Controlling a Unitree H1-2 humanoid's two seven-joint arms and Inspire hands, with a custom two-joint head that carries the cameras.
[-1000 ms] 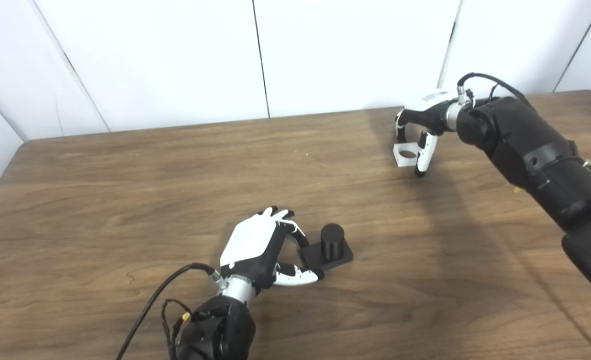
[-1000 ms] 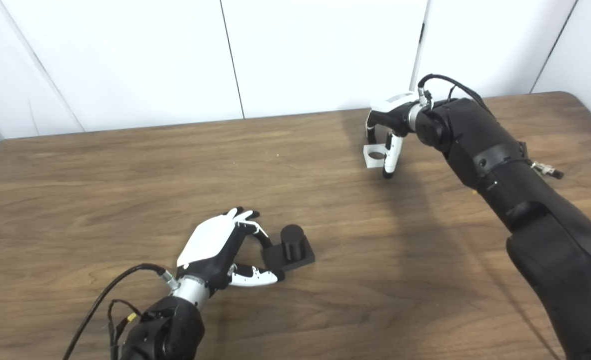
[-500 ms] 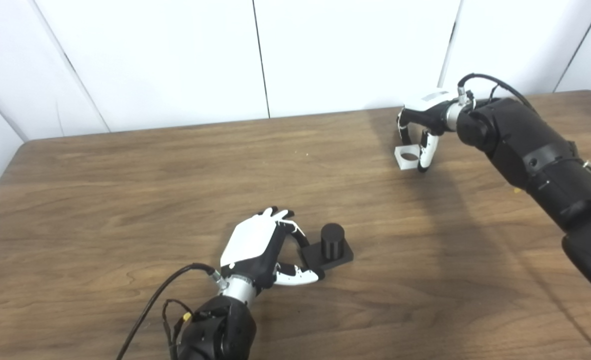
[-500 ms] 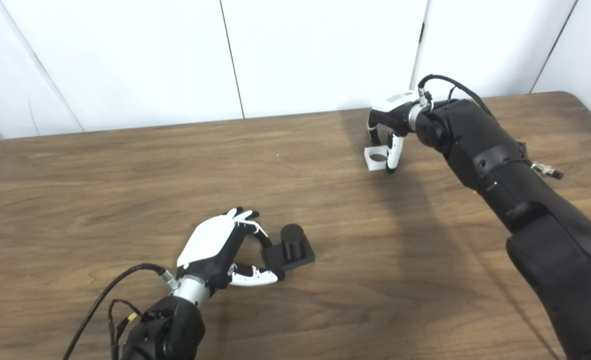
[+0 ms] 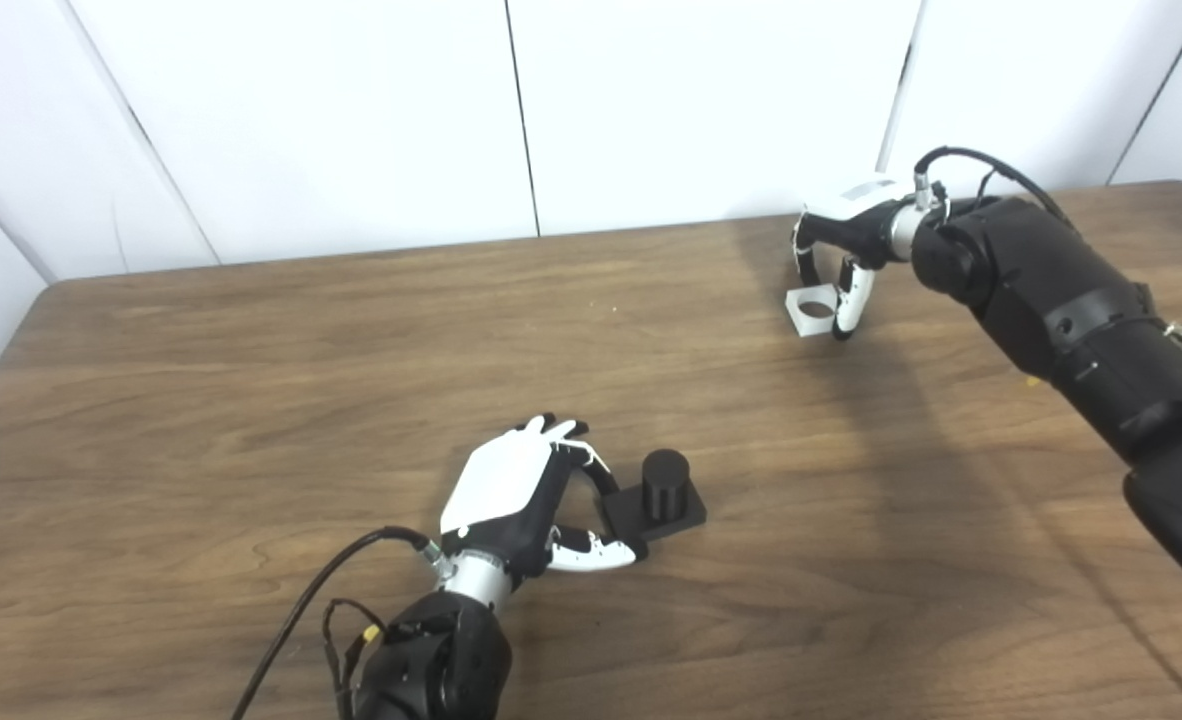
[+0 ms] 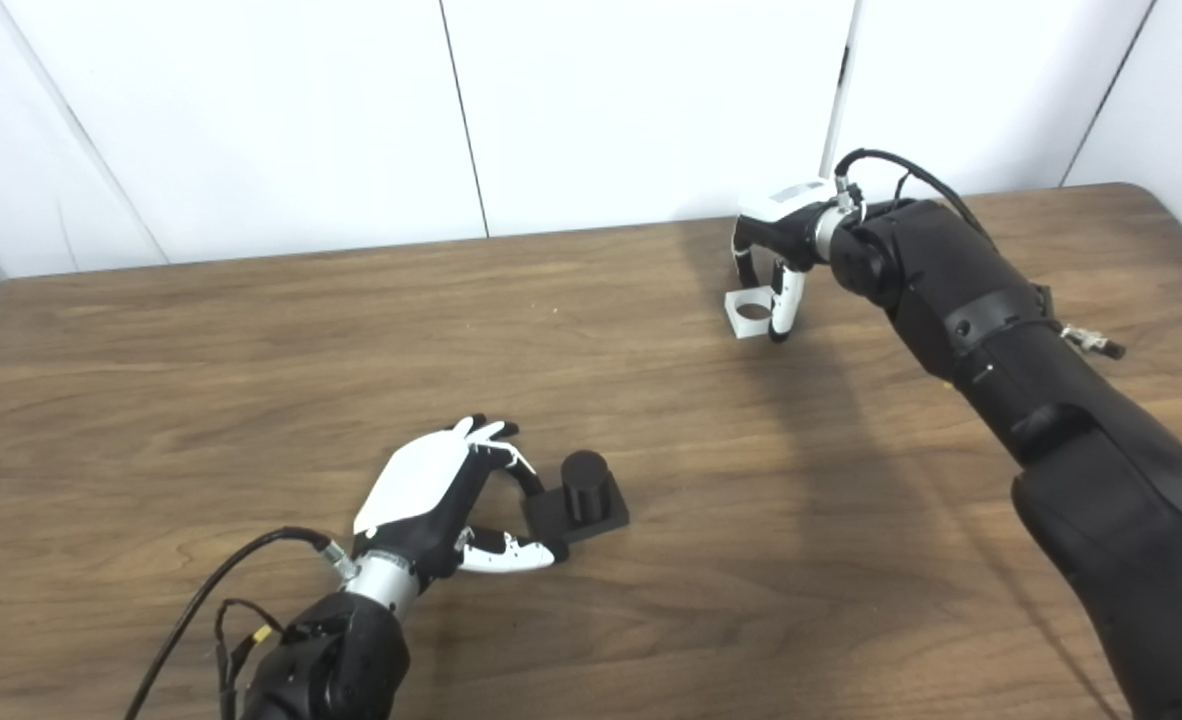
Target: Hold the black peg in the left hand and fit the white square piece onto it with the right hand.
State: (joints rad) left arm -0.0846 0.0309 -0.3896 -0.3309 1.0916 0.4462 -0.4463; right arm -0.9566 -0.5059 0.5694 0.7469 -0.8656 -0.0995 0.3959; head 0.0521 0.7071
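Black peg [image 5: 665, 483]: we are seeing it standing upright on its square black base, resting on the wooden table [image 5: 251, 350] near the front middle.

Left hand [image 5: 521, 495]: we are pinching the near edge of the peg's base between fingers [image 5: 591, 472] and thumb, so the hand is clamped on the base; the base looks to be lying flat on the table, not lifted.

White square piece [image 5: 813, 309]: we are finding it far from the peg, at the back right of the table; its round hole is showing toward the cameras.

Right hand [image 5: 844, 262]: we are curling down over the piece, with one fingertip [image 5: 844, 318] pressed against its right side and the other fingers at its far side. The fingers seem closed on it, though we cannot tell whether it is off the table yet.

Done, as we judge it: the peg is being steadied, and the piece is being gripped.

Left to do: we are still facing the whole carry across the table, the lining up of hole over peg, and the push down onto it.
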